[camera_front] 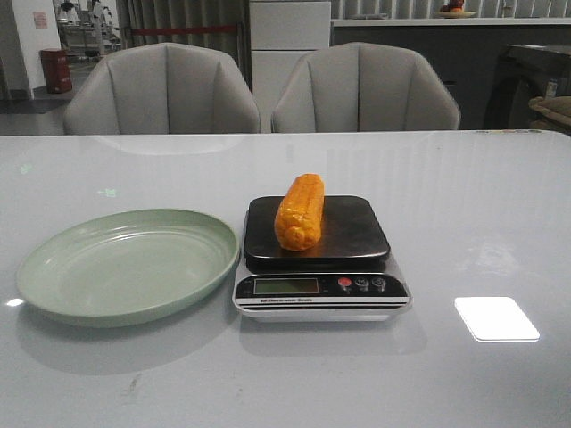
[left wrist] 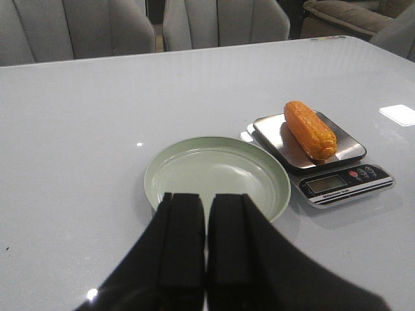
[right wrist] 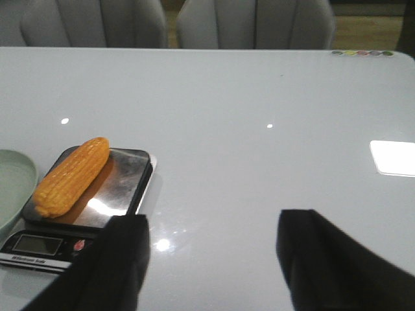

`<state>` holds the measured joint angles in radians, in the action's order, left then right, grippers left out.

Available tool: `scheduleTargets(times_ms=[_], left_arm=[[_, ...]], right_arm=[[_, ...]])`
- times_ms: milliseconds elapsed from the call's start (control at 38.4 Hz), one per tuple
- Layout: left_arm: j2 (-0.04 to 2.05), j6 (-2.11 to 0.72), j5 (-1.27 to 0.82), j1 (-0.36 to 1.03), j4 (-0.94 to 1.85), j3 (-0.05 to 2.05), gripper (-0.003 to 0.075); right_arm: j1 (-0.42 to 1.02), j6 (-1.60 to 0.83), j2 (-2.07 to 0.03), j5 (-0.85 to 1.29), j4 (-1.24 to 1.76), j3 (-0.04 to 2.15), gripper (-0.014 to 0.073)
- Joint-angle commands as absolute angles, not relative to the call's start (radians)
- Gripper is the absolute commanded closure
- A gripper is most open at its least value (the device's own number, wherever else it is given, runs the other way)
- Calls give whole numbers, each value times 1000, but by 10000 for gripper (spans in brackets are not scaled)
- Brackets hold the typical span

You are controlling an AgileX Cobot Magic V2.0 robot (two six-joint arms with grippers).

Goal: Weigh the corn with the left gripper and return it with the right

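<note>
The orange-yellow corn (camera_front: 300, 212) lies lengthwise on the dark platform of the scale (camera_front: 318, 259), alone and untouched. It also shows in the left wrist view (left wrist: 310, 129) and the right wrist view (right wrist: 71, 175). My left gripper (left wrist: 207, 197) is shut and empty, held over the near rim of the green plate (left wrist: 217, 175). My right gripper (right wrist: 214, 223) is open and empty over bare table, to the right of the scale (right wrist: 91, 214). Neither arm shows in the front view.
The empty green plate (camera_front: 125, 265) sits just left of the scale. Two grey chairs (camera_front: 165, 89) stand behind the table's far edge. A bright light patch (camera_front: 496, 318) lies on the table to the right of the scale.
</note>
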<state>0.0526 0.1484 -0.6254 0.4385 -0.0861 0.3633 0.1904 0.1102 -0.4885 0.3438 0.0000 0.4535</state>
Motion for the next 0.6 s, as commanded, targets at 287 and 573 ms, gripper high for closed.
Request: scheduleTargets(times_ms=[287, 573], left_arm=[[67, 147, -540, 437, -89, 390, 596], [67, 147, -540, 437, -89, 390, 596]], right_arm=[[445, 109, -1033, 483, 186, 913, -1], [543, 355, -1436, 686, 103, 1312, -1]])
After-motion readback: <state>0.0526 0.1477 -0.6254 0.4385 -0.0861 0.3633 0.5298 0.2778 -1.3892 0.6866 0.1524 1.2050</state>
